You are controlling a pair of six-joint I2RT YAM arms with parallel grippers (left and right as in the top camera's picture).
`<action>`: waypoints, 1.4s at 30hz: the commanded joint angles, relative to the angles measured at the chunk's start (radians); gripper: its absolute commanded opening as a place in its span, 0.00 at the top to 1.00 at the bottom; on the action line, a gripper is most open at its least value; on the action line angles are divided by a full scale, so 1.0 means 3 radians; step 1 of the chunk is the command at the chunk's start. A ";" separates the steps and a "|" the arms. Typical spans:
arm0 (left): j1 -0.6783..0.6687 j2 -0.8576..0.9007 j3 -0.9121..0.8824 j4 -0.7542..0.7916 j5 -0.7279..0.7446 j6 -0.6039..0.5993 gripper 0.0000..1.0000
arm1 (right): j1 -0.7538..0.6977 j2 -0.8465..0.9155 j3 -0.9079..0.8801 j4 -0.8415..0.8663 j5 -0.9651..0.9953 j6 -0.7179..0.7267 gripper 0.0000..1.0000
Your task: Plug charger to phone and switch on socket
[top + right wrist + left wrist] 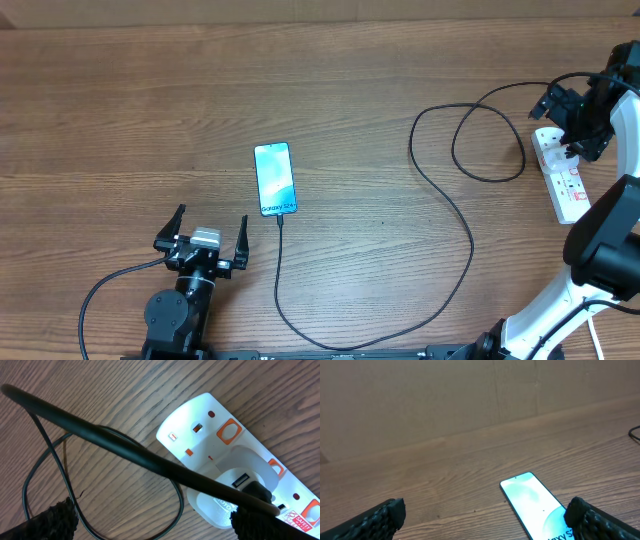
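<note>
The phone (274,179) lies flat mid-table, screen lit; it also shows in the left wrist view (532,500). The thin black charger cable (470,240) runs from the phone's near edge (281,217), where its tip touches the phone, in a wide loop to the white socket strip (572,190) at the right. My left gripper (210,238) is open and empty, just in front and left of the phone (487,520). My right gripper (572,125) is open over the strip's far end (152,525). A white adapter (235,495) with a black USB plug sits in the strip (200,420), beside orange-red switches (229,431).
The charger cable (125,450), close to the camera, crosses the right wrist view diagonally above the strip. Loops of the thin cable (45,460) lie on the wood left of the strip. The right arm's white body (600,250) stands near the table's right front.
</note>
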 commanded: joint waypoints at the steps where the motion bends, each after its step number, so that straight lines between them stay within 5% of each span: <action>1: 0.0038 -0.0041 -0.0013 0.0005 0.0025 0.0047 0.00 | 0.0009 -0.0122 0.0041 0.0019 0.0004 -0.0017 0.00; 31: 0.0038 -0.0039 -0.0013 0.0005 0.0025 0.0047 0.00 | 0.0104 -0.1160 -0.0120 0.0018 0.0004 -0.0017 0.00; 42: 0.0038 -0.0039 -0.0013 0.0005 0.0025 0.0047 0.00 | 0.0631 -0.1320 -0.0762 0.0019 0.0004 -0.0017 0.00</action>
